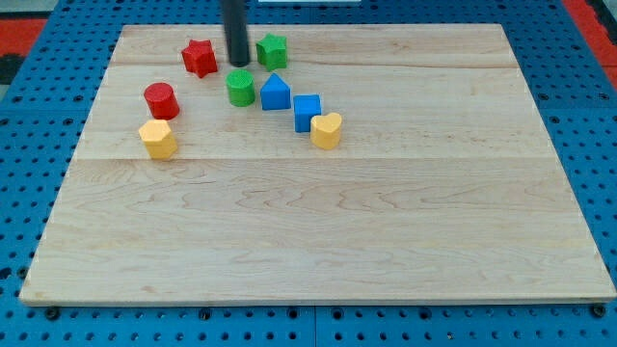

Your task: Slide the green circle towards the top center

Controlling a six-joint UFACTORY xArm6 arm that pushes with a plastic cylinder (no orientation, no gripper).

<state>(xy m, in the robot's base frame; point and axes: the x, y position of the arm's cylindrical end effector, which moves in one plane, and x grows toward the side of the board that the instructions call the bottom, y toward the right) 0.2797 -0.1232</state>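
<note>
Camera view shows a wooden board [318, 231] on a blue pegboard surface [29, 193], with every block placed here against the green circle [241, 88]. Nearest the view's bottom lie the yellow hexagon [157, 139], down and to the view's left of the green circle, and the yellow heart [327, 130], down and to its right. The blue cube [307, 112] touches that heart on the side facing the circle. A red cylinder [160, 100] sits left of the green circle, well apart. The blue triangle [276, 93] stands just beside the circle on its right. The green circle itself lies in the board's upper left part. My tip [238, 64], a bare rod with nothing to grasp, rests just above the circle. Farther up, the red star [200, 58] is up-left and the green star [273, 50] up-right.
</note>
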